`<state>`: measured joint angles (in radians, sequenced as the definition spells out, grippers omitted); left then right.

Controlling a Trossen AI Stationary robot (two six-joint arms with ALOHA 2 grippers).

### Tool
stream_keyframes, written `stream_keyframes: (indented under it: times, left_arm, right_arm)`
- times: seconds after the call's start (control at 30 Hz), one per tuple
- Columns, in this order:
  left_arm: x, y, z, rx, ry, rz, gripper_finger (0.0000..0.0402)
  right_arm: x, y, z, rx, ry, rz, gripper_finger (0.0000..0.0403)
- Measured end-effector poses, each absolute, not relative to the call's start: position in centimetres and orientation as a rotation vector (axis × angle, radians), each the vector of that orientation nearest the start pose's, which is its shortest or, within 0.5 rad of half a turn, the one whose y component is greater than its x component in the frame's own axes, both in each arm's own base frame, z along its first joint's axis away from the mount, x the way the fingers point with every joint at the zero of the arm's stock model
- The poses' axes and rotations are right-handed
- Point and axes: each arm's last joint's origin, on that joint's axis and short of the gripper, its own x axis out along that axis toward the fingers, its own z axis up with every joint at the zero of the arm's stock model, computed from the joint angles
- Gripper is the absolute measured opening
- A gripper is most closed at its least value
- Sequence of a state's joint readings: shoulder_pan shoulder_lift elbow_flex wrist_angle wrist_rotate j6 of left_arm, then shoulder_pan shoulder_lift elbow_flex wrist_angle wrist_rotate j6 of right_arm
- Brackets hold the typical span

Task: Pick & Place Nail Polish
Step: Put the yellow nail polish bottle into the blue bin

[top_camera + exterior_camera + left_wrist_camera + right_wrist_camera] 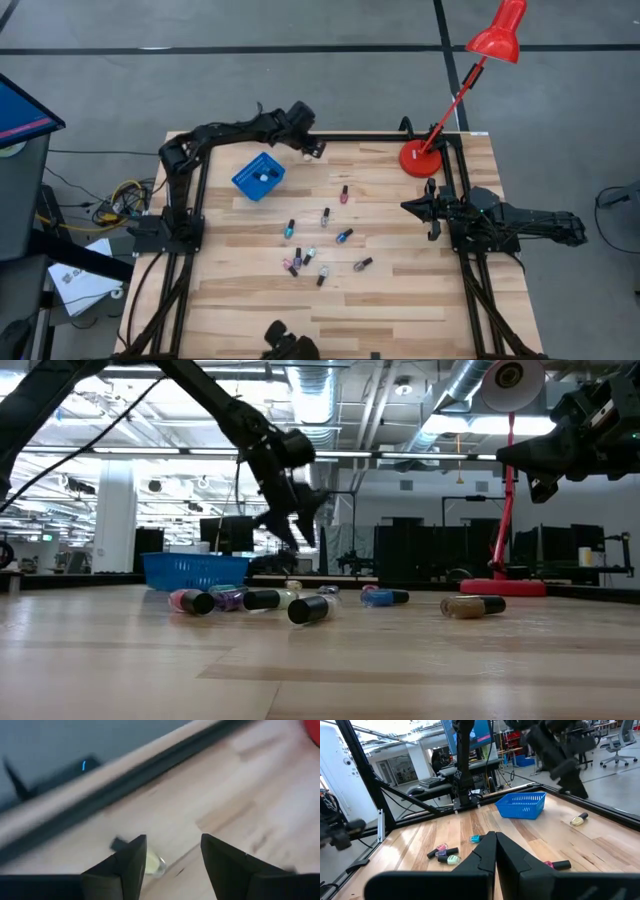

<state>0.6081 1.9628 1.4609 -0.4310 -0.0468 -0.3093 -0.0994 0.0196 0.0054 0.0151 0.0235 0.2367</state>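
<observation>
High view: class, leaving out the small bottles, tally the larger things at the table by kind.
Robot arms: 2
Blue bin: 1
Red lamp: 1
Total: 4

From overhead you look down at a slant on most of the table (400, 300). The low camera sits at tabletop level, facing across the wood into the room. Your left wrist camera hangs close over the table's far edge, beside a pale bottle (152, 865). Your right wrist camera looks across the table toward the blue basket (522, 804), which the overhead and low views also show.
</observation>
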Motion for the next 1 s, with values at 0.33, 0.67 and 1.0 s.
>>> stream_keyframes:
  times: [0.33, 0.67, 1.0]
  left_arm:
    - [31.7, 24.6, 23.4, -0.042, 1.023, 0.467, 0.0228]
    - [31.9, 25.3, 20.9, 0.129, 1.124, 0.23, 0.0246]
    - [32.3, 26.1, 19.5, 0.216, 1.12, 0.092, 0.0246]
  right_arm:
    - [9.8, -1.0, 16.5, 0.236, -0.015, -0.122, 0.0]
    - [9.8, -1.0, 16.5, 0.236, -0.015, -0.122, 0.0]
    - [9.8, -1.0, 16.5, 0.236, -0.016, -0.122, 0.0]
